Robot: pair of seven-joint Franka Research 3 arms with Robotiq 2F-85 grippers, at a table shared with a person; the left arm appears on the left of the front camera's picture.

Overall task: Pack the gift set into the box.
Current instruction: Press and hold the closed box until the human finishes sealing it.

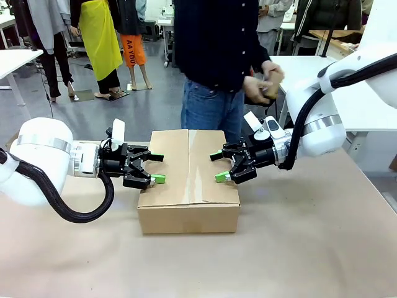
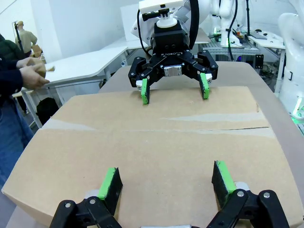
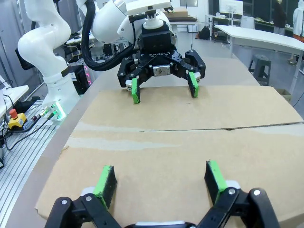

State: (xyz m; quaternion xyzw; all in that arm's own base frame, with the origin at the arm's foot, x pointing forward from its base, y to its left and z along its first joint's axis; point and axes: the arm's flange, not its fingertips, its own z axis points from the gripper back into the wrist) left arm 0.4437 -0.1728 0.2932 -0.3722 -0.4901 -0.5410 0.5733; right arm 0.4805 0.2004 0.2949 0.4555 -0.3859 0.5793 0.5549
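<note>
Left pincer point(image 1: 152, 168) is spread wide with nothing in it, hanging at the box's point(image 1: 188, 180) left edge, green pads pointing in over the lid. Right pincer point(image 1: 219, 166) does the same from the box's right side, also spread and holding nothing. Box sits mid-counter point(image 1: 310, 248) with flaps closed flat and a seam across the top. Behind the box a person's hands point(image 1: 263, 84) are holding something small, can't tell what.

Matt brown cardboard box point(image 1: 188, 186), glossy white plastic arms
</note>
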